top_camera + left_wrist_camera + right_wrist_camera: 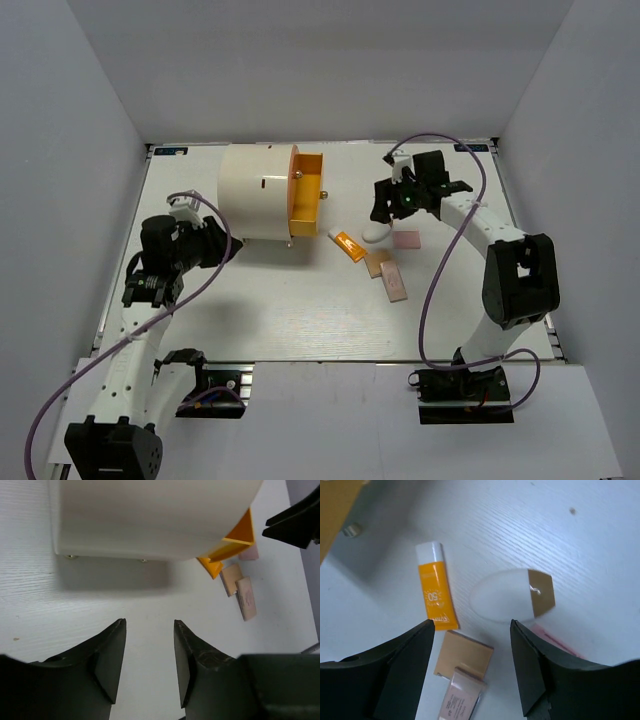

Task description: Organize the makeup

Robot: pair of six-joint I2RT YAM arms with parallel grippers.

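Observation:
The makeup lies in a loose cluster right of the table's middle. It comprises an orange-and-white tube, a white oval compact, a pink square, a tan square piece and a beige rectangular piece. My right gripper hovers open just above the compact and the tan piece, holding nothing. My left gripper stands open over bare table beside the cylinder, with nothing between its fingers.
A large cream cylinder lies at the back left of centre. Its orange drawer is pulled out toward the makeup, and a gold knob shows on the front. White walls close in the table's sides and back.

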